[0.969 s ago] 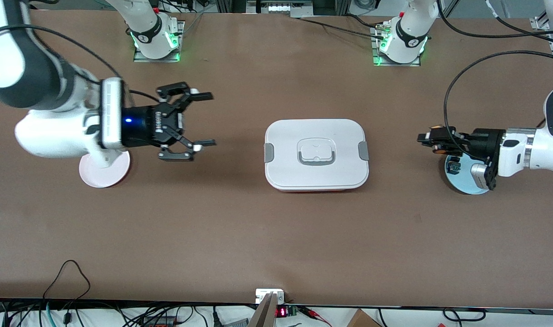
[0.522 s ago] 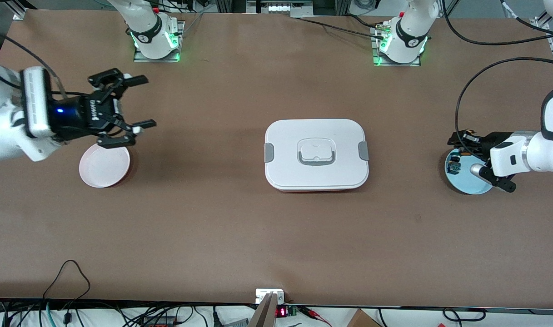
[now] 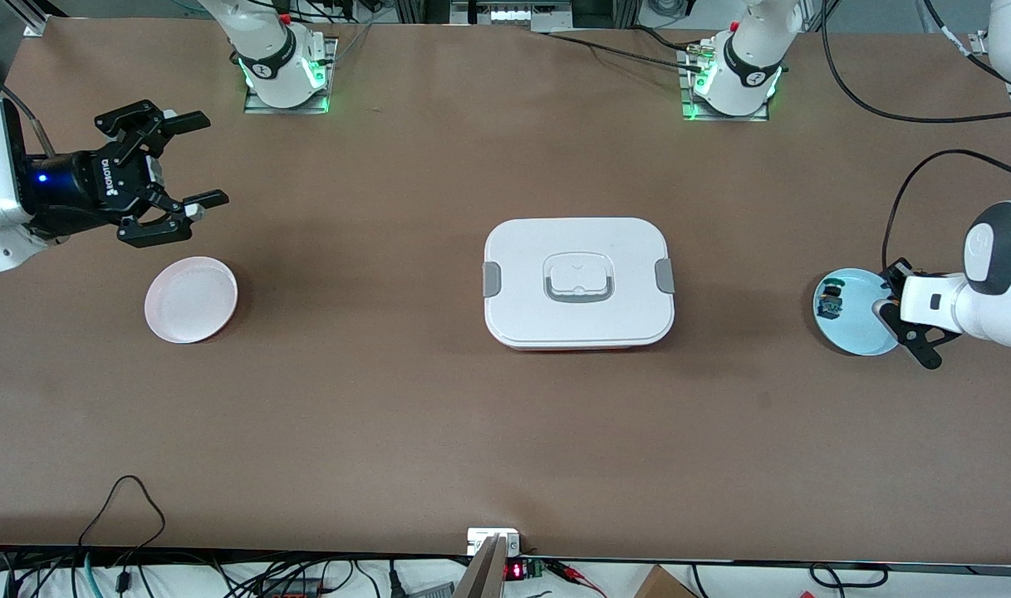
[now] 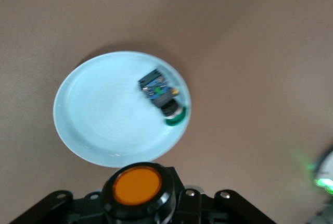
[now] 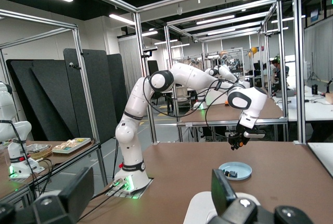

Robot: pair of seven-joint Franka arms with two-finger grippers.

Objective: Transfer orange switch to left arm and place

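In the left wrist view the orange switch (image 4: 138, 186), a black body with a round orange cap, sits between my left gripper's (image 4: 138, 206) jaws, which are shut on it. In the front view the left gripper (image 3: 894, 282) hangs over the edge of the light blue plate (image 3: 854, 324), and the switch is hidden under the wrist. My right gripper (image 3: 213, 160) is open and empty in the air, over the table at the right arm's end, close to the pink plate (image 3: 191, 301). The white box (image 3: 578, 282) stands at the table's middle between both grippers.
A small dark part with a green cap (image 4: 165, 99) lies on the blue plate (image 4: 104, 114); it also shows in the front view (image 3: 829, 303). The right wrist view shows the box's corner (image 5: 205, 208), the blue plate (image 5: 235, 170) and the left arm's base (image 5: 130, 177).
My right gripper has drawn back from near the box toward the right arm's end, staying open. My left gripper has drawn back toward its end and tilted over the blue plate with the switch.
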